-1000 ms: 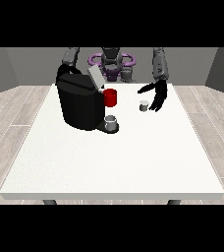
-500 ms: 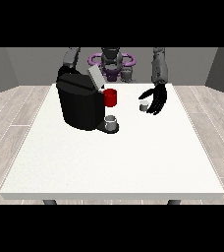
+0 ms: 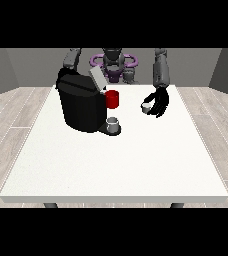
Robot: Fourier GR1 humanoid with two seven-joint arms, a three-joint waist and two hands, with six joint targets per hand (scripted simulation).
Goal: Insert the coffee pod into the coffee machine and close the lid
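Resting on the white table (image 3: 136, 160), the small pale coffee pod (image 3: 145, 107) sits right of the table's middle, toward the robot's edge. The hand at the view's right (image 3: 159, 102) is just beside the pod, black fingers curved around its far and right sides; whether they touch it cannot be told. Left of the pod, well apart, stands the black coffee machine (image 3: 81, 106) with its grey lid (image 3: 97, 79) raised and tilted. A red part (image 3: 112, 99) projects from the machine's front above a small grey cup (image 3: 113, 124) on its base. The other arm (image 3: 72, 58) passes behind the machine, its hand partly hidden.
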